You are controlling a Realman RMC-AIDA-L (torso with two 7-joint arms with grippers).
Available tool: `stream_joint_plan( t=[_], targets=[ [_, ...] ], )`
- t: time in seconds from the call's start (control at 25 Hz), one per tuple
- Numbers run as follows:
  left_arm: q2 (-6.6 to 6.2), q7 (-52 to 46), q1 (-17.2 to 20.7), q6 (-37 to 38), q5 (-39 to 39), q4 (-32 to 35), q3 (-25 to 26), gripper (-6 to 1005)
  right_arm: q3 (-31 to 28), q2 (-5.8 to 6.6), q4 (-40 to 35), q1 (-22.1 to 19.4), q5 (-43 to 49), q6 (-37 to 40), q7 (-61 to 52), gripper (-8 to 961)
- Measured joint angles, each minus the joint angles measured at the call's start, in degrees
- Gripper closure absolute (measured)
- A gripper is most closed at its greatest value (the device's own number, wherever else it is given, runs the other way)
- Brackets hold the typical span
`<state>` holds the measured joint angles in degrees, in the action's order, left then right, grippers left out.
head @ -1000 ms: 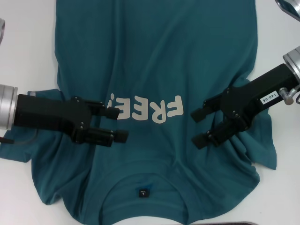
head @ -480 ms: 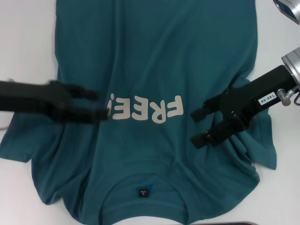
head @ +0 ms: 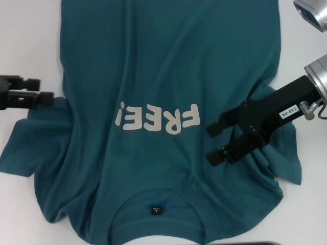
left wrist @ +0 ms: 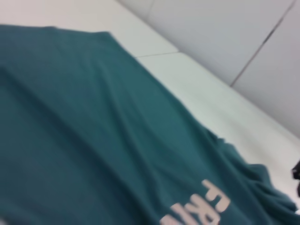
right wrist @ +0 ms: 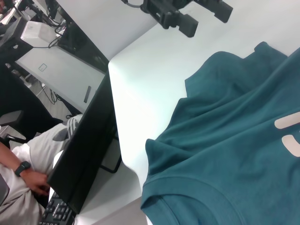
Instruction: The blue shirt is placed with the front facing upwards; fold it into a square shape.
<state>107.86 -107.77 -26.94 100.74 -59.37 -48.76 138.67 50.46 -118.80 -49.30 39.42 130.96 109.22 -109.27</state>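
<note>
Blue shirt (head: 168, 71) lies flat on the white surface (head: 30, 61), front up, collar at the near edge, hem running off the far edge of the head view. White "FREE" print (head: 158, 118) reads upside down from the robot's side. Small dark label (head: 155, 210) sits inside the collar. Fabric is wrinkled and bunched around both sleeves; left sleeve (head: 36, 148) is crumpled onto the surface, right sleeve (head: 283, 163) folds up under the right arm.

Right claw (head: 214, 143) is over the shirt just right of the print, near the right armpit area, fingers (head: 220, 124) spread apart, released, nothing between them. Can't tell if the lower finger touches the cloth.

Left claw (head: 38, 89) is at the left edge, over bare surface just beside the left sleeve, off the shirt. Two fingertips show with a wide gap, nothing held; looks released.

Right wrist view: the left claw (right wrist: 201, 18) shows farther off above the surface, fingers apart, shirt collar and sleeve nearer. A dark monitor (right wrist: 89, 140) and a seated person (right wrist: 28, 164) sit past the surface edge.
</note>
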Motion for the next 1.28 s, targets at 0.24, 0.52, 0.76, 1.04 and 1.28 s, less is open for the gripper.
stream_joint_plan(
  t=[0.24, 0.52, 0.76, 1.04, 1.28],
  targets=[
    [-0.47, -0.18, -0.15, -0.13, 4.89, 0.25, 2.66, 208, -0.02, -0.03, 0.00, -0.24, 0.00, -0.04, 0.07, 9],
    [-0.29, -0.80, -0.21, -4.72, 10.40, 1.21, 2.60, 208, -0.02, -0.39, 0.07, -0.24, 0.31, -0.78, -0.13, 9],
    [-0.29, -0.82, -0.60, -6.54, 11.80, 1.53, 2.47, 208, -0.02, -0.46, 0.48, -0.21, 0.62, -1.53, -0.13, 9],
    [-0.26, -0.95, -1.03, -8.98, 14.55, 1.62, 2.52, 209, -0.02, -0.09, 3.19, 0.38, 0.67, -2.35, 0.22, 9],
    [-1.09, -1.18, -1.39, -9.49, 15.99, 3.47, 2.73, 209, -0.02, -0.12, 3.25, 0.51, 0.70, -2.44, 0.36, 10]
  ],
)
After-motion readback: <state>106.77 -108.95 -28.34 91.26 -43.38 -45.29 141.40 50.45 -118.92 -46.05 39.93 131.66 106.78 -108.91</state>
